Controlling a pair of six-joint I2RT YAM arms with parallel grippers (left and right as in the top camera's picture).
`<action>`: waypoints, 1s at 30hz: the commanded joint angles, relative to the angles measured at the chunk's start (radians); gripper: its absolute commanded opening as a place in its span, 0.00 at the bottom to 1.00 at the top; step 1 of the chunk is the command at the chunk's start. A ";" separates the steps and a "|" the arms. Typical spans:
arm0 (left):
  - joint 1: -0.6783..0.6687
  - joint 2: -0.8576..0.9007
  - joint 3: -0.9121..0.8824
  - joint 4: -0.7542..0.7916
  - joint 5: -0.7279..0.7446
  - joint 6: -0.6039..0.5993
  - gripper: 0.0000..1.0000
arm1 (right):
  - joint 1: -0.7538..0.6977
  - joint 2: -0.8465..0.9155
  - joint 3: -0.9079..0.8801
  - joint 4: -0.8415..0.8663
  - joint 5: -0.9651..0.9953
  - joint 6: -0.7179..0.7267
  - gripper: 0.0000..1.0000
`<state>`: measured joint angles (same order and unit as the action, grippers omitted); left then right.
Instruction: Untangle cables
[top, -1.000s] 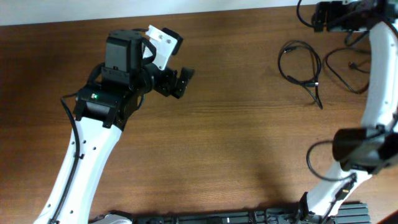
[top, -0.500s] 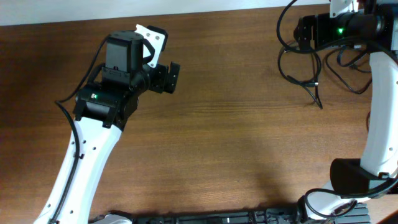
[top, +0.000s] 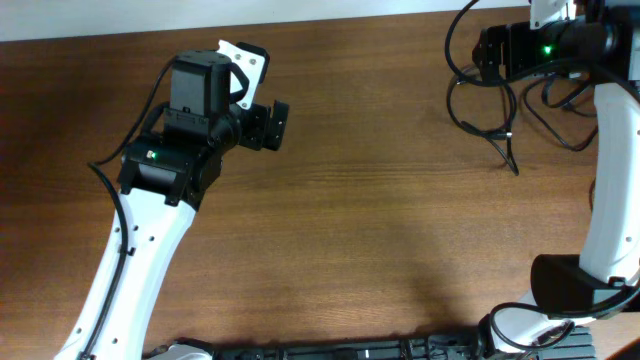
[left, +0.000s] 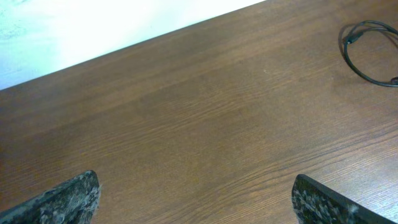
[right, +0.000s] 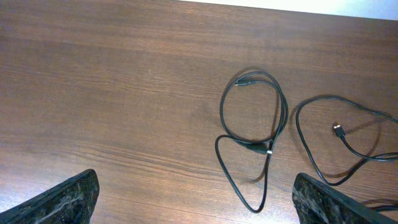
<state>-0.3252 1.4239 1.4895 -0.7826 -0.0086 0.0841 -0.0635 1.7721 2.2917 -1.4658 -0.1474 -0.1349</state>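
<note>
While both arms hang above the wooden table (top: 380, 220), neither has hold of anything. Well to the left of the looped cable (right: 268, 151), the left gripper (top: 268, 125) has its jaws spread as wide as they go, with only bare wood between its fingers (left: 68, 199). The looped cable lies flat on the wood. It forms one round ring with a narrower loop trailing from it, and the cord crosses itself where the two meet. Just to the right of the looped cable, and apart from it as far as the views show, a second cable (right: 298, 134) curves in an open bend, its small plug (right: 337, 129) lying inside the bend. Directly over the far end of the looped cable, the right gripper (right: 199, 202) hovers with its jaws fully apart and nothing gripped.
</note>
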 joint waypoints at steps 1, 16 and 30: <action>-0.001 -0.023 0.019 -0.002 -0.011 -0.016 0.99 | 0.005 0.002 0.007 -0.002 -0.006 0.002 0.99; 0.002 -0.048 -0.065 -0.244 -0.045 -0.016 0.99 | 0.004 0.002 0.007 -0.001 -0.006 0.002 0.99; 0.014 -0.537 -0.829 0.364 0.020 -0.124 0.99 | 0.004 0.002 0.007 -0.001 -0.006 0.002 0.99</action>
<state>-0.3168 1.0039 0.8040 -0.5453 -0.0071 0.0456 -0.0635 1.7721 2.2917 -1.4666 -0.1474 -0.1345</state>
